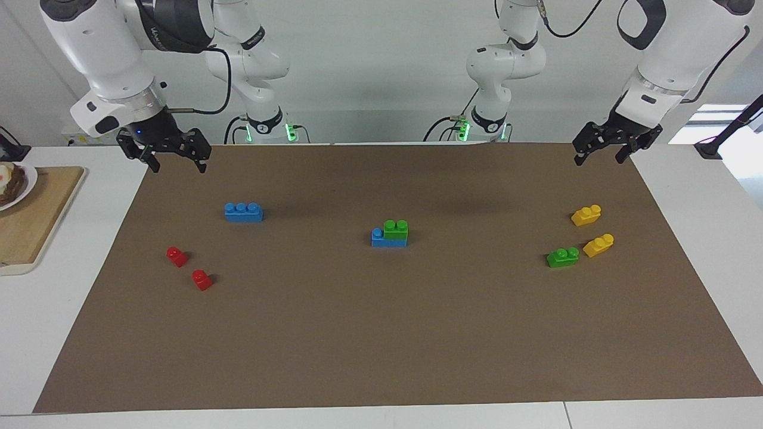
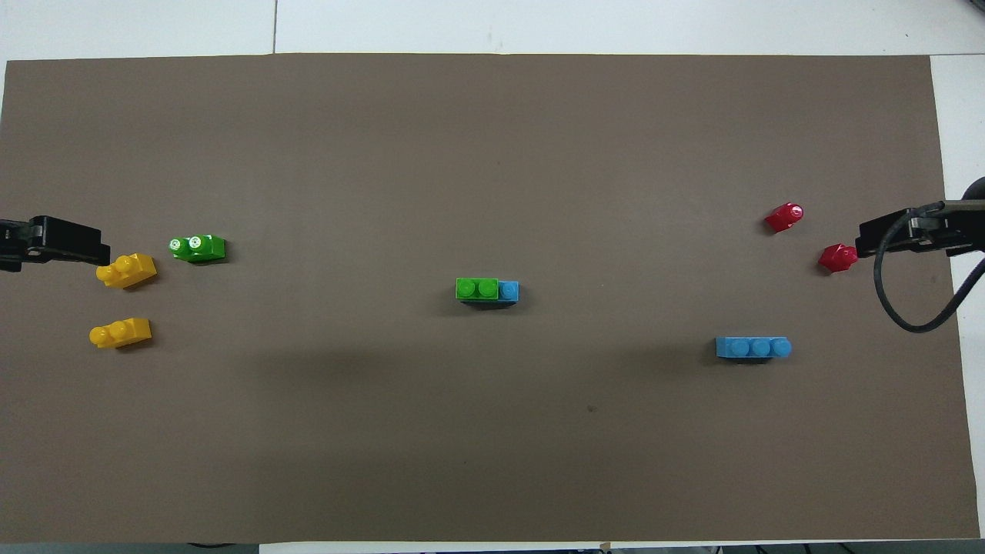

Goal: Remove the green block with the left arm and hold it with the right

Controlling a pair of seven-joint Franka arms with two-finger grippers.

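Item 1, right hand [image 1: 177, 163]: raised over the brown mat at the right arm's end, about midway between front and back; fingers spread wide, holding nothing.

Item 2, two red blocks [image 1: 177, 255] [image 1: 202, 279]: single-stud, loose on the mat toward the right arm's end, near each other but apart.

Item 3, blue block [image 1: 244, 211]: three studs, alone, nearer the robots than the red pair.

Item 4, green block [image 1: 396, 229]: two studs, at mid-mat, seated on a blue base block [image 1: 378, 237]. Long axis runs from one arm's end of the surface to the other. It covers the part of the base toward the left arm's end; one blue stud shows bare at the right arm's end. Studs face up. Nothing stands close to it.

Item 5, second green block [image 1: 563, 257]: loose, two studs, toward the left arm's end, just beside a yellow block [image 1: 598, 245]; another yellow block [image 1: 586, 215] lies nearer the robots.

Item 6, left hand [image 1: 601, 154]: raised over the mat at the left arm's end, about midway between front and back; fingers parted, empty.

Surface [image 1: 685, 238]: white tabletop under a brown mat [image 1: 381, 333]. A wooden board [image 1: 30, 220] with a plate [image 1: 24, 185] lies off the mat at the right arm's end. White wall at the robots' end.
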